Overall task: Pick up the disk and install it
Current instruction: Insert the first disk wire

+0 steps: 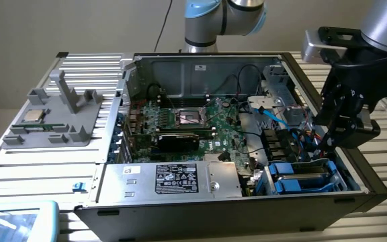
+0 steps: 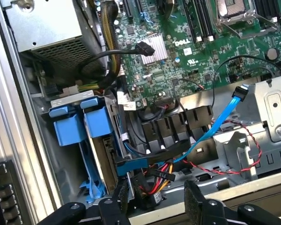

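Table [image 1: 32,171] of pale metal slats carries everything, and the biggest thing on it is the computer case [image 1: 213,214], lying on its side with the panel off; I place the rest by that case. My arm [image 1: 220,15] rises behind the case's far wall. Inside the case, the green motherboard [image 1: 193,126] covers the middle of the floor, its CPU socket uncovered. Against the case's near wall sits the silver power supply box [image 1: 173,179] with a black label. Outside the case, on the exterior view's left, stands a grey plastic fixture [image 1: 59,116] with a small square CPU chip [image 1: 34,116] resting on it. My gripper [image 1: 344,138] hangs over the case's wall on the exterior view's right, spread wide with nothing between the pads [image 2: 194,194]. The disk [image 1: 301,176] stands on edge in the drive bay in the case's near corner on that same side, beside the power supply box and well apart from my fingers; the wrist view shows two blue bracket ends side by side there with a silver edge above them. A light blue flat cable [image 2: 215,126] runs across the case floor between the motherboard and that bay. A thin twisted red and black wire [image 2: 243,140] loops just beside it.
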